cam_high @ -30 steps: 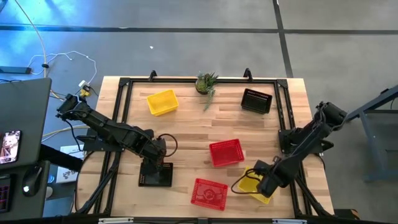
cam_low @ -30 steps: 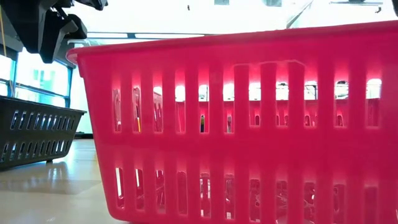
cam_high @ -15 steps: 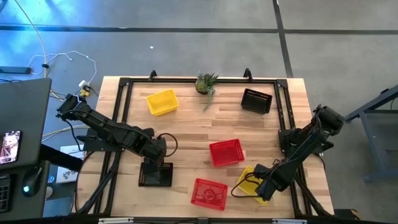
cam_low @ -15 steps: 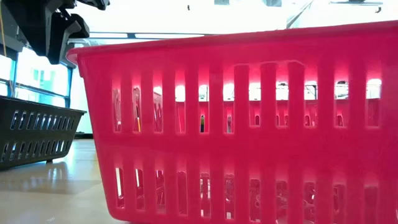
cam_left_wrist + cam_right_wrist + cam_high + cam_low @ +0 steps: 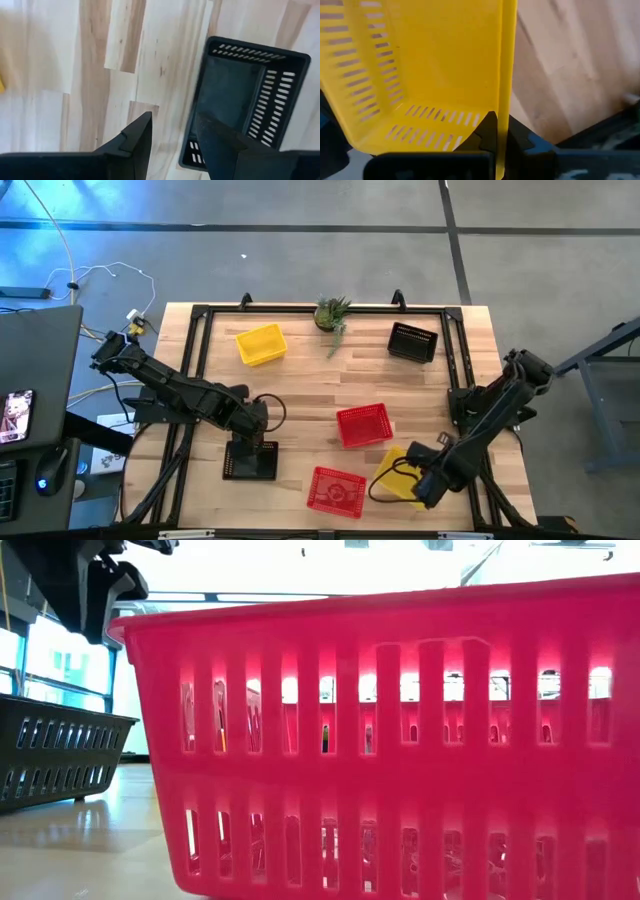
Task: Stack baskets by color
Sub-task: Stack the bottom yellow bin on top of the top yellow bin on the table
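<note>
My right gripper is shut on a yellow basket near the table's front right. My left gripper hangs open above a black basket that rests on its bottom at the front left; its fingers touch nothing. Two red baskets sit in the middle front. Another yellow basket and another black one stand toward the far edge. My right gripper pinches one side wall of the yellow basket at its rim, on the side toward the table's right edge. One finger is inside the basket and the other outside. The fingers point down from above. The basket hangs tilted.
A small potted plant stands at the far edge in the middle. A black frame runs around the table top. In the low view the near red basket fills most of the picture, with the front-left black basket beside it.
My right gripper has risen and drawn a little toward the table's near edge. The yellow basket has come up with it, tipped, and shifted slightly toward the table's left.
</note>
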Robot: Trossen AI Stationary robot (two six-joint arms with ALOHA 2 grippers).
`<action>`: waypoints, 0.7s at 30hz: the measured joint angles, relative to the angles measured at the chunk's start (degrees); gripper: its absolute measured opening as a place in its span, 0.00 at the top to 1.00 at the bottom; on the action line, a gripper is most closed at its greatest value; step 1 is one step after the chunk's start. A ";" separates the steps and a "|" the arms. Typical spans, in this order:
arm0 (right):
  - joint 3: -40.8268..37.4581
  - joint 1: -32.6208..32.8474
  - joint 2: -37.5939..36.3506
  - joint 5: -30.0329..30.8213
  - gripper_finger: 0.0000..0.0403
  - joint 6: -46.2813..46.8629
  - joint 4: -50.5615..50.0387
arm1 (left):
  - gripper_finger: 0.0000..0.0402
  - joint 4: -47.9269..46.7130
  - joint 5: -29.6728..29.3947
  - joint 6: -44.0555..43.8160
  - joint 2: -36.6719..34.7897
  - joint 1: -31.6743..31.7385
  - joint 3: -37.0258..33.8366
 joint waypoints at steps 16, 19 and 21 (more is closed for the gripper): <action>10.29 -7.81 -0.04 11.75 1.00 -13.75 -15.02 | 0.66 0.10 -7.57 -8.83 0.00 2.58 0.00; 10.29 -10.84 -0.04 12.84 1.00 -18.66 -15.02 | 0.66 0.10 -7.55 -7.53 0.00 4.25 0.00; 10.29 -12.90 -0.04 13.62 1.00 -21.78 -15.00 | 0.66 0.11 -7.53 -6.97 0.00 5.59 0.00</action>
